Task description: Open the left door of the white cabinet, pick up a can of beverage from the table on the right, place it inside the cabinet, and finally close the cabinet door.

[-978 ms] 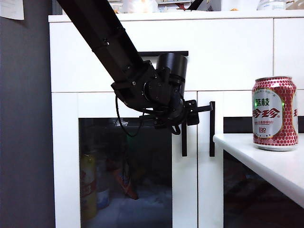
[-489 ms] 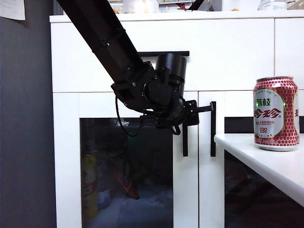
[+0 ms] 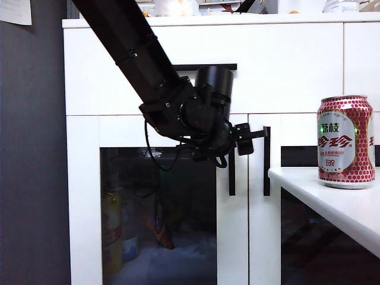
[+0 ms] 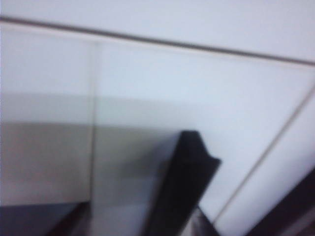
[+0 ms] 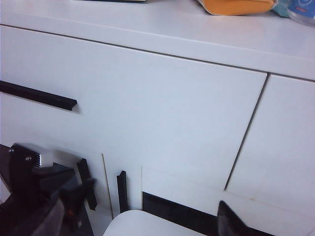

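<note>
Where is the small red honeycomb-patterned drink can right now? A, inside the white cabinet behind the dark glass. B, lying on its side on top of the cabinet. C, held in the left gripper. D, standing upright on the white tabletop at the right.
D: the small red honeycomb-patterned drink can stands upright on the white tabletop, away from the left gripper at the cabinet handles.

The white cabinet (image 3: 285, 71) looks smooth and painted, its left door (image 3: 157, 208) set with dark glossy glass. The can of beverage (image 3: 344, 141) is shiny red metal with silver rims. The tabletop (image 3: 332, 205) is smooth, faintly glossy white.
</note>
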